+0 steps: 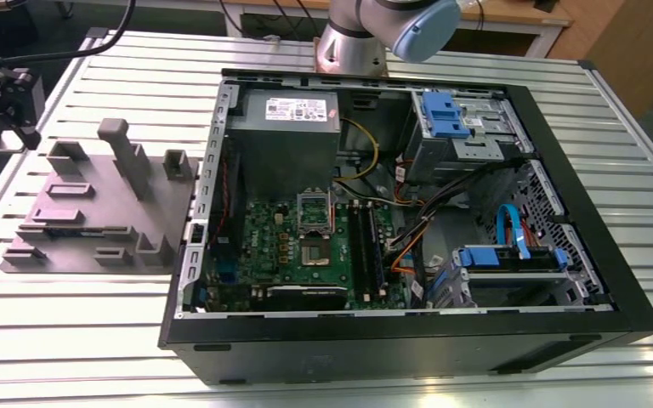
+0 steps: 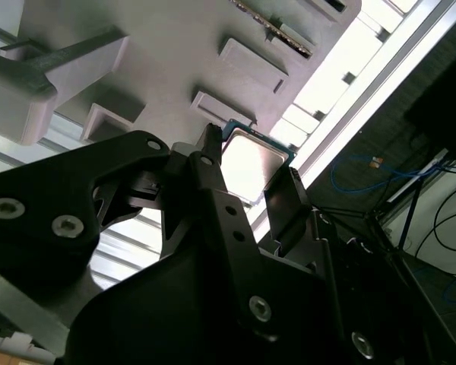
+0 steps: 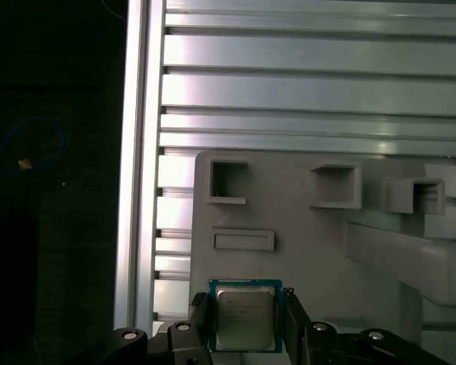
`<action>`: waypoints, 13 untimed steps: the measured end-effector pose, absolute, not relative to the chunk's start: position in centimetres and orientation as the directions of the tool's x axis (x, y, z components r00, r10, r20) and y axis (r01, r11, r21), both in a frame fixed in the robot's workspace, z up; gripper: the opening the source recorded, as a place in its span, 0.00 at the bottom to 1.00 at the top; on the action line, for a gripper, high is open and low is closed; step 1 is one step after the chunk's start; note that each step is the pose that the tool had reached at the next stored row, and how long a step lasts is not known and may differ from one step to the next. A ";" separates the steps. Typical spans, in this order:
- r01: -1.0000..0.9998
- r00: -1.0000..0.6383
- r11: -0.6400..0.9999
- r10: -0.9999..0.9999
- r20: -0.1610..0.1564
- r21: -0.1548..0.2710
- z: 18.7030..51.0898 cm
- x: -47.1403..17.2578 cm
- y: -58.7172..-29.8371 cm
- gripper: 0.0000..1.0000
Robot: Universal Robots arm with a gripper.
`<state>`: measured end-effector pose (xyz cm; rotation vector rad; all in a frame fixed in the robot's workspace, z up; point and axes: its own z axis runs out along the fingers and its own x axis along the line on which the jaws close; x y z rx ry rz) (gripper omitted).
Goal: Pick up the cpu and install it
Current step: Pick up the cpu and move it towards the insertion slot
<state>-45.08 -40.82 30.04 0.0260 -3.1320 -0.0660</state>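
Half-hidden cpu (image 3: 245, 318), clipped gripper (image 2: 251, 163) and grey block (image 3: 311, 251)

In the first wrist view the fingers (image 3: 200, 318) cover two side edges of the cpu. In the second wrist view the gripper's linkage hides its palm-side part. The grey block beyond the fingertips runs off both wrist pictures. In the exterior view the gripper is cut by the frame edge, its load too small to tell.

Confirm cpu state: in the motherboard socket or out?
Out. The cpu sits in the claw, closed on two of its edges, at the grey block beside the computer case, not on the motherboard.
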 end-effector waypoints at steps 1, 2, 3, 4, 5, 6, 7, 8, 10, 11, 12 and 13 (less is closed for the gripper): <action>-0.016 -1.000 0.999 -0.017 0.008 0.042 30.1 -45.1 -40.8 0.47; -0.016 -1.000 0.999 -0.016 0.008 0.042 30.2 -45.1 -40.8 0.47; -0.016 -1.000 0.999 -0.016 0.008 0.042 30.3 -45.1 -40.8 0.47; -0.016 -1.000 0.999 -0.016 0.008 0.042 30.3 -45.1 -40.8 0.47; -0.016 -1.000 0.999 -0.016 0.008 0.042 30.4 -45.1 -40.8 0.47; -0.016 -1.000 0.999 -0.016 0.008 0.042 30.4 -45.1 -40.8 0.47; -0.016 -1.000 0.999 -0.016 0.008 0.042 30.4 -45.1 -40.8 0.47; -0.016 -1.000 0.999 -0.016 0.008 0.042 30.5 -45.1 -40.8 0.47; -0.016 -1.000 0.999 -0.016 0.008 0.042 30.5 -45.1 -40.8 0.47; -0.016 -1.000 0.999 -0.016 0.008 0.042 30.5 -45.1 -40.8 0.47; -0.016 -1.000 0.999 -0.016 0.008 0.042 30.5 -45.1 -40.8 0.47; -0.015 -1.000 0.999 -0.016 0.008 0.042 30.6 -45.1 -40.8 0.47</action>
